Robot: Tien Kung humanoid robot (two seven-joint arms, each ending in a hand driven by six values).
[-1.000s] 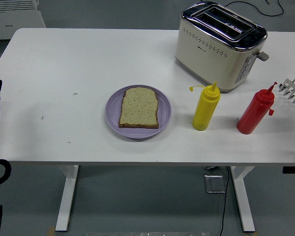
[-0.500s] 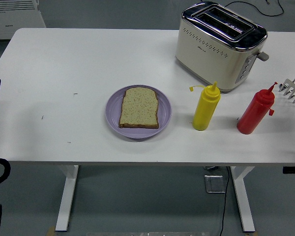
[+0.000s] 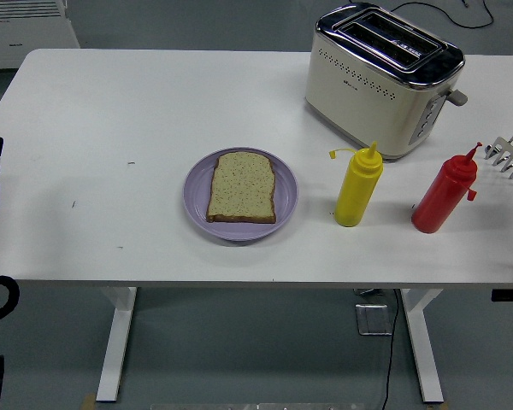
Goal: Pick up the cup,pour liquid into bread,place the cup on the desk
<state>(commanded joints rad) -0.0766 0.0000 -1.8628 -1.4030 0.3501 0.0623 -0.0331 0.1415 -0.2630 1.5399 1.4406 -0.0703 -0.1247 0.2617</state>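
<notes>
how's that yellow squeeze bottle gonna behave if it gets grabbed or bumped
The yellow squeeze bottle stands tall on a narrow base, so a sideways bump would probably tip it. It looks like soft plastic, likely to give under a firm grip and push sauce out, since its small cap hangs open beside the nozzle. Probably light.

I see the bread slice lying flat on the purple plate; right of that plate stands the upright yellow squeeze bottle.

bread on plate — bottles right
</notes>
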